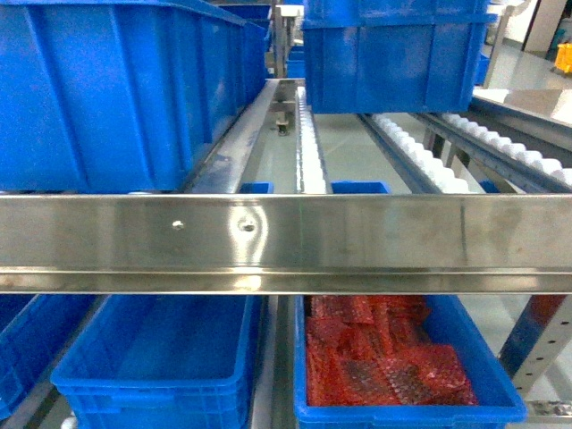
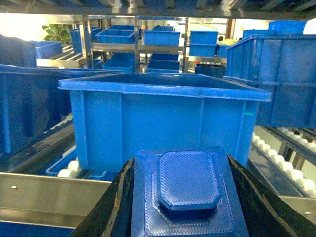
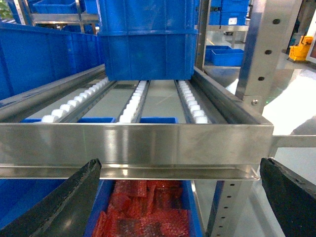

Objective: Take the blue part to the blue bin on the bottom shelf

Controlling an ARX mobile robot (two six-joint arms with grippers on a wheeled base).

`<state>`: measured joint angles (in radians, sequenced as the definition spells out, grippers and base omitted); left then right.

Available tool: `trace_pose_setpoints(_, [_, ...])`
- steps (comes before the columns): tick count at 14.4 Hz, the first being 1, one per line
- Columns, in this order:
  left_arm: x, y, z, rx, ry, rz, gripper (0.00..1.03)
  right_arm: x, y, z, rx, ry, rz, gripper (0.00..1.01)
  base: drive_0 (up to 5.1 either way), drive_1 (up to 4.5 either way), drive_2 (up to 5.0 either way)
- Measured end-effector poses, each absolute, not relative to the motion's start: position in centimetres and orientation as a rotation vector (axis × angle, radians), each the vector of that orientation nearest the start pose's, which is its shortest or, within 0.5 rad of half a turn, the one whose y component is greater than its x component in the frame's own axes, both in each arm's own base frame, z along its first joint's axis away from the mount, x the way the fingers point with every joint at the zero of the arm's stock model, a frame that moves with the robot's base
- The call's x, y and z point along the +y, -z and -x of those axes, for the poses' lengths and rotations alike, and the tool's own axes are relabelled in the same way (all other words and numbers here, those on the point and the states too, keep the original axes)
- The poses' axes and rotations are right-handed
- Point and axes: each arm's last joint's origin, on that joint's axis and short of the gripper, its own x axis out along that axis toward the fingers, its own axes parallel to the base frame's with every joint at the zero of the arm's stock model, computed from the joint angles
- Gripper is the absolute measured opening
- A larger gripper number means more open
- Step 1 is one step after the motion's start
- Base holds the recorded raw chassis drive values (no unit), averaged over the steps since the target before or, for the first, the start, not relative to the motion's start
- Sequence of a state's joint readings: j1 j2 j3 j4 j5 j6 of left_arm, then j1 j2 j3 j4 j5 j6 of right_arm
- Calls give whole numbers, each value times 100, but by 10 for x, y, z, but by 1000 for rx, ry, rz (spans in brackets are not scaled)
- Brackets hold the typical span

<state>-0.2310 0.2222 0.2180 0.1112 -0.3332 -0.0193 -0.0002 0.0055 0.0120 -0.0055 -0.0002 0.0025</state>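
Left gripper (image 2: 190,217) is clamping the blue part (image 2: 189,195) flat, octagonal boss upward, showing only in the left wrist view; right gripper (image 3: 180,197) is hanging agape.

one blue part (image 2: 189,195); two lower bins: one empty (image 1: 156,362), one red-filled (image 1: 407,366).

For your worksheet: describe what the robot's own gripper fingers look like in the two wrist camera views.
Left gripper: its fingers are black, rough-textured wedges rising from the bottom corners. Right gripper: its fingers look the same, dark and matte with coarse, ragged edges. No cables or markings show.

Blue bins (image 1: 152,375) on steel rack (image 1: 286,237)
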Motion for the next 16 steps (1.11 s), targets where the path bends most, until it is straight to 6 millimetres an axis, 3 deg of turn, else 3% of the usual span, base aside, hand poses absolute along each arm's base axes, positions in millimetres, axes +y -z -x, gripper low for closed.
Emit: trace_pose_setpoints(16, [-14,-231,-102,-103,-103,49,44,0,-167,-97,-2,-2,-2,98,0,0,0])
